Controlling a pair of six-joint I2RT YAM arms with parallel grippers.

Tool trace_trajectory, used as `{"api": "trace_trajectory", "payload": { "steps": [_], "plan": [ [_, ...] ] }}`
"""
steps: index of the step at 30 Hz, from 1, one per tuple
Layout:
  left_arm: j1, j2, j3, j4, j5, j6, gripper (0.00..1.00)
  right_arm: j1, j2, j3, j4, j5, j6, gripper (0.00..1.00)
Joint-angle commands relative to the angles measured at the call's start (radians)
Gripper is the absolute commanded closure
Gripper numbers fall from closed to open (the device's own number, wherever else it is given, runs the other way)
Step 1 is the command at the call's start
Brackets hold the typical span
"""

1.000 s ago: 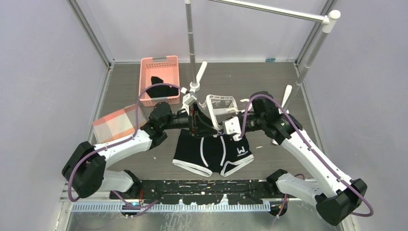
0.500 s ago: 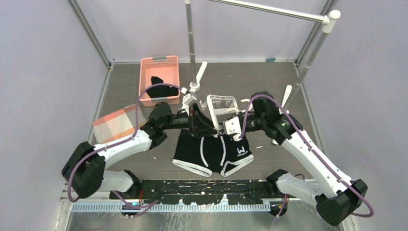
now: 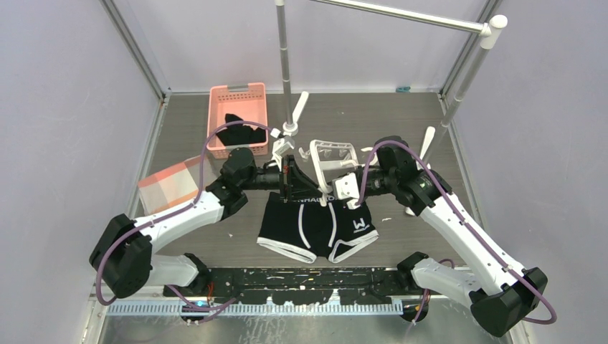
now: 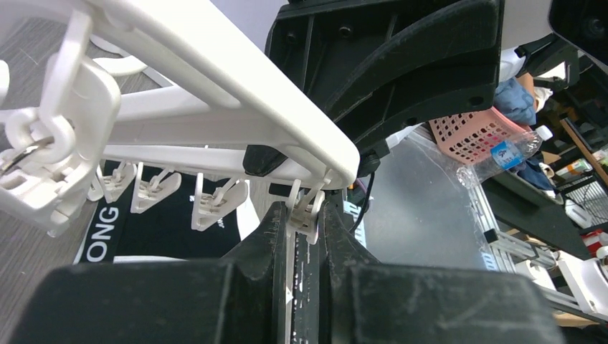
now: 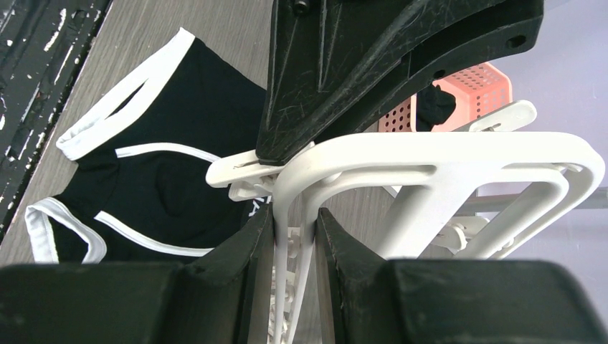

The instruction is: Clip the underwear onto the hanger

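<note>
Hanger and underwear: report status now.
Left gripper pinching a hanger clip. Right gripper clamped on the hanger. Underwear flat on the table below, unclipped. Grey rail pole close behind.

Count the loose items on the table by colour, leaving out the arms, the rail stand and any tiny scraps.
Black: 2, the underwear and a garment in the basket
Pink: 2, the basket and a checked piece at the left
White: 1, the hanger
Blue: 1, a small item at the back edge
Total: 6
</note>
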Motion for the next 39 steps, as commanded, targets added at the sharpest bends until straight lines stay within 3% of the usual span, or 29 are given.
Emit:
{"api": "trace_trajectory", "payload": {
  "steps": [1,7,19,26,39],
  "plan": [
    [0.012,-0.050,0.052,-0.006,-0.019,0.045,0.96,0.008,-0.036,0.044,0.087,-0.057,-0.041,0.99],
    [0.011,-0.049,0.054,-0.004,-0.023,0.038,1.00,0.008,-0.033,0.049,0.087,-0.059,-0.038,0.99],
    [0.010,-0.037,0.035,0.089,-0.012,-0.026,0.55,0.008,-0.029,0.056,0.095,-0.065,-0.037,1.00],
    [0.010,-0.030,0.025,0.114,-0.014,-0.039,0.44,0.008,-0.031,0.055,0.097,-0.068,-0.037,1.00],
    [0.011,0.025,0.008,0.152,-0.001,-0.067,0.35,0.008,-0.031,0.056,0.100,-0.069,-0.037,1.00]
  ]
}}
